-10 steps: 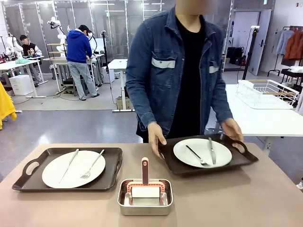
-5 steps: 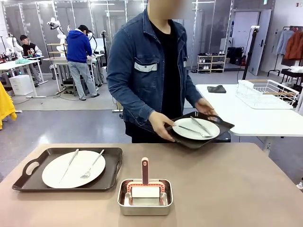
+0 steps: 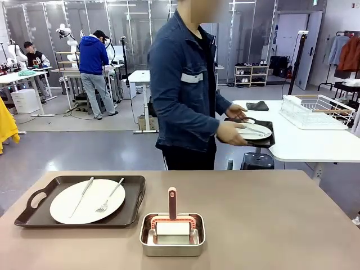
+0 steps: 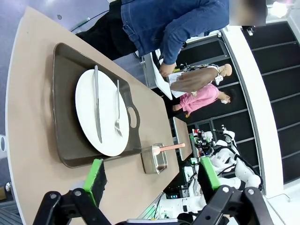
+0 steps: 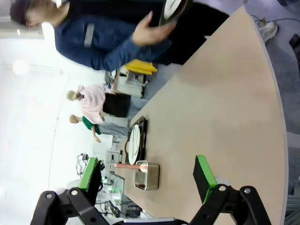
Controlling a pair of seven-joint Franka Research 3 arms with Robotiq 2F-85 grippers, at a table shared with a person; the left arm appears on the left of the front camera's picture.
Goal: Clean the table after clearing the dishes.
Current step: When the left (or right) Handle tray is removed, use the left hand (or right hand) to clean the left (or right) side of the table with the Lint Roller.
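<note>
Brown table (image 3: pixel 270 225), tray (image 3: pixel 134 209) near left edge

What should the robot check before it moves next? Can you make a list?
1. Dishes off the table: not ok. One tray with a plate sits on it.
2. Second tray: ok. The person holds it at the white table.
3. Left gripper open and holding nothing: ok.
4. Right gripper open and holding nothing: ok.
5. Cleaning tool ready: ok. It stands in the pan.
6. Crumbs or spills on the table: cannot tell.
</note>
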